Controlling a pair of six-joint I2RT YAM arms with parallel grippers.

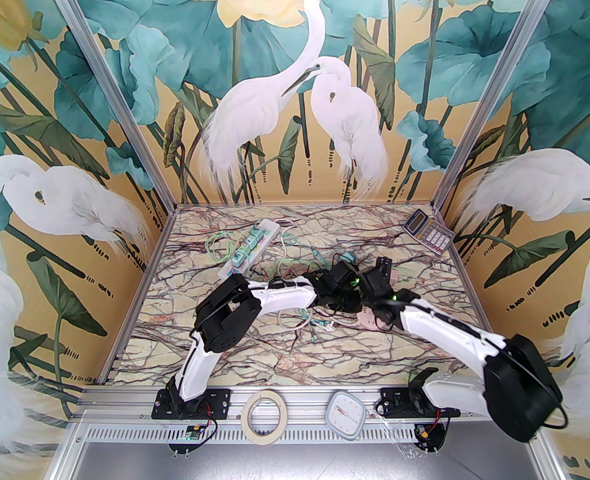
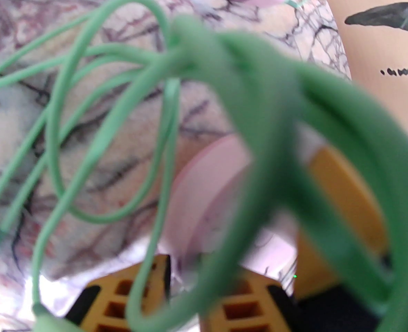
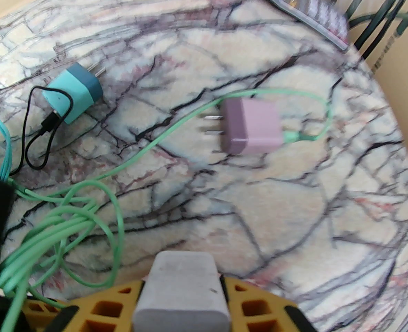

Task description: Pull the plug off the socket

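My right gripper (image 3: 183,301) pinches the grey plug (image 3: 183,278), at 6 o'clock of its view; the pink socket lies beyond my left gripper's fingers. The looped green cable (image 2: 269,116) may snag when pulling.

At the table's (image 1: 325,363) far left, a power strip (image 1: 270,226), chargers (image 1: 247,250) seated in its sockets. Well right of the strip, in the far right corner, a calculator (image 1: 427,230). Right of the strip and nearer, at mid-table, a cable tangle (image 2: 245,81), a loose charger (image 1: 347,257) just behind it, a plug (image 3: 181,282) clamped in the right gripper (image 3: 182,299). Nearer than the strip, on the front rail (image 1: 125,398), a tape roll (image 1: 247,415).
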